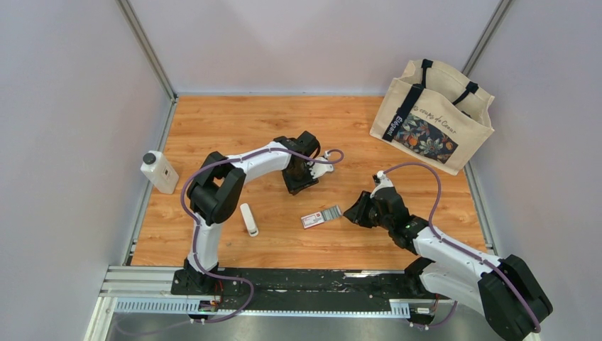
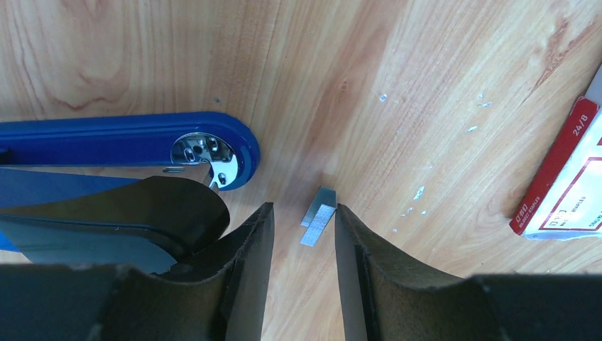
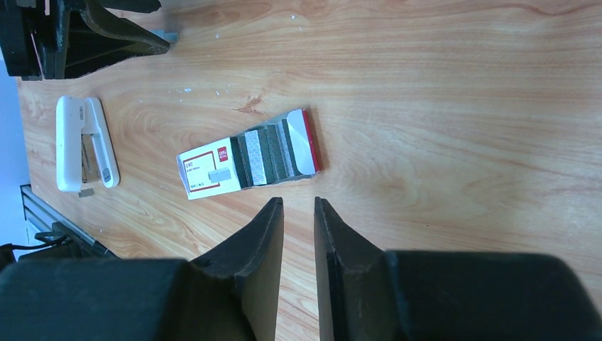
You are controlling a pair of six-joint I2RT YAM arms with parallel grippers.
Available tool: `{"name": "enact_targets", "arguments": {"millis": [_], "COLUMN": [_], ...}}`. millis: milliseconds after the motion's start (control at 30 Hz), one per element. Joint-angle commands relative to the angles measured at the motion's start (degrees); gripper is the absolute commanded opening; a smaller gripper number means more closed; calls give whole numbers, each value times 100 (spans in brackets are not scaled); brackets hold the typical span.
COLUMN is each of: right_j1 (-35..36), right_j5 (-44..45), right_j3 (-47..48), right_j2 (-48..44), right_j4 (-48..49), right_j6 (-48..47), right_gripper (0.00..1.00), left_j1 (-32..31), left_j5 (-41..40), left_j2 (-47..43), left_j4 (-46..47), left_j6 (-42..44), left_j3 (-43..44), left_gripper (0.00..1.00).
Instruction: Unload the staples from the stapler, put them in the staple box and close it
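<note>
Now, small narrow blue stapler [image 2: 106, 138] is seen lying opened on wooden table [image 2: 397, 57], shiny metal plate exposed at rounded end, just beside left gripper [image 2: 304, 207]. Short grey metal staple strip [image 2: 317, 215] is laid flat on wood between left gripper's spread fingers, not pinched. Right gripper [image 3: 299, 213] is held over table, fingers narrowly parted, nothing clasped, near opened red-and-white cardboard staple box [image 3: 213, 167]. White oblong rounded stapler [image 3: 71, 142] is set well apart.

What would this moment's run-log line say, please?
stapler: open | staples: strip on table within open left pincer | right pincer: open, empty
</note>
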Motion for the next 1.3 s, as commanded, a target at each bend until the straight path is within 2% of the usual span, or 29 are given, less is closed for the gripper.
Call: {"name": "enact_targets", "arguments": {"millis": [0, 367, 567, 700, 1000, 1167, 1267], "right_j1": [-40, -40, -40, -49, -67, -93, -93], "right_j5": [-43, -52, -61, -70, -122, -131, -140], "right_j3": [-40, -58, -58, -58, -76, -102, -102], "right_j2": [-99, -134, -117, -99, -55, -90, -81], "right_j4": [252, 269, 269, 278, 340, 349, 375], "right_j6": [66, 66, 57, 57, 57, 57, 57], "right_gripper": [25, 25, 24, 24, 24, 24, 24], "left_j1": [26, 17, 17, 17, -1, -9, -18], "left_j5": [149, 351, 465, 553, 1114, 1520, 1476], "left_j2": [41, 76, 67, -99, -776, -1005, -1040], "left_j4": [-100, -109, -258, -285, -477, -645, -566], "left_j6": [-46, -2, 33, -46, -257, -493, -713], "left_j3": [218, 165, 183, -10, -503, -652, -793], "left_gripper": [46, 46, 36, 23, 12, 13, 23]}}
